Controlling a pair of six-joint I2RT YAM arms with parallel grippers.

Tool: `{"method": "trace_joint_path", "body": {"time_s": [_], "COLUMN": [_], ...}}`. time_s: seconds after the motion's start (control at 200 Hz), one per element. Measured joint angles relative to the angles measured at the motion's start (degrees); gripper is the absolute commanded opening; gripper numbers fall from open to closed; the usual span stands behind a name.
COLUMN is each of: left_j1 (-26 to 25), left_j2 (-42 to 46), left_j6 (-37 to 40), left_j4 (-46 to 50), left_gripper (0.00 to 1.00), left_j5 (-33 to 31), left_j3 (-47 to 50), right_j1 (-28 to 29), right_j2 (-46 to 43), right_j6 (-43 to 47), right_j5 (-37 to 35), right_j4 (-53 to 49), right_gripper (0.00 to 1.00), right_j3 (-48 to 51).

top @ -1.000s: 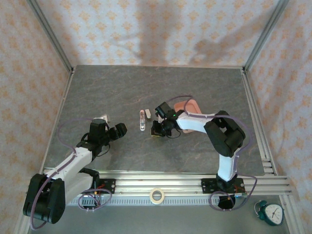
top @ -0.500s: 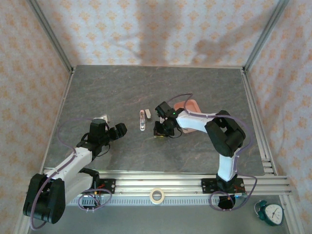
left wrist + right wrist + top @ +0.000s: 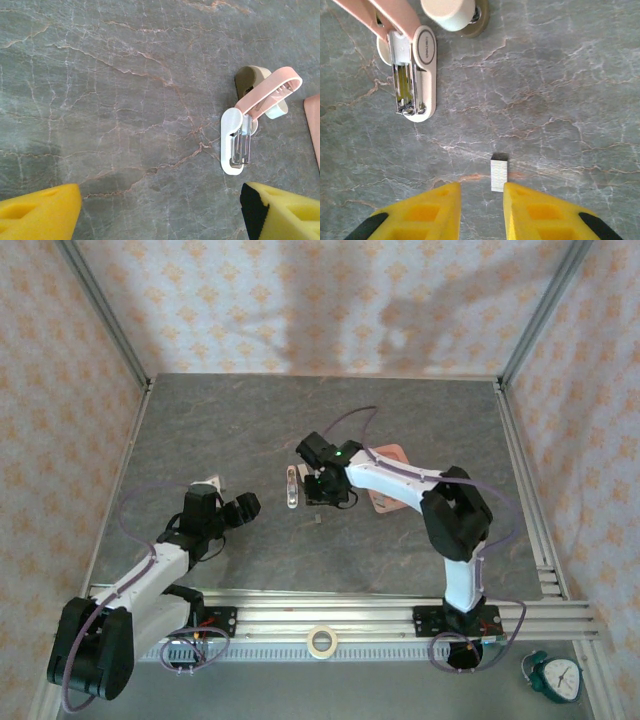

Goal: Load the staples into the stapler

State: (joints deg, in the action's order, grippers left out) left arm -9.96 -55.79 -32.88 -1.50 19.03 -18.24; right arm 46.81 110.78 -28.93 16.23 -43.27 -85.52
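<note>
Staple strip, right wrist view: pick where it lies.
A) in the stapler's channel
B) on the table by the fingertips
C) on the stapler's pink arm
B: the strip lies on the bare table, just ahead of the right gripper's open fingers, apart from the stapler.

The right claw (image 3: 325,490) has risen a little above the table, ending just beside the stapler (image 3: 291,487)

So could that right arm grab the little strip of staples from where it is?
Probably yes. The right gripper hangs open just above the staples, which lie loose on the table right in front of it; the stapler sits off to one side, not in the way.
</note>
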Motion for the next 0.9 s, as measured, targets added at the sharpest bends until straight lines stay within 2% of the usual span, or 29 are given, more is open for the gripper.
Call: {"method": "trace_joint_path", "body": {"time_s": [0.325,0.896], "left_j1": [0.0,0.0], "left_j2": [1.0,1.4], "left_j6": [0.4,0.4], "left_j4": [0.0,0.0], "left_gripper": [0.84,0.85], "left_j5": [0.0,0.0], "left_j3": [0.0,0.9], "right_j1": [1.8,2.6], "right_j2": [6.7,9.1], "right_j6": [0.0,0.1], "right_j5": [-2.4,-3.0], "right_j4": [-6.3,-8.5], "right_gripper": [0.31,0.31], "right_j3": [-4.9,-7.4]}}
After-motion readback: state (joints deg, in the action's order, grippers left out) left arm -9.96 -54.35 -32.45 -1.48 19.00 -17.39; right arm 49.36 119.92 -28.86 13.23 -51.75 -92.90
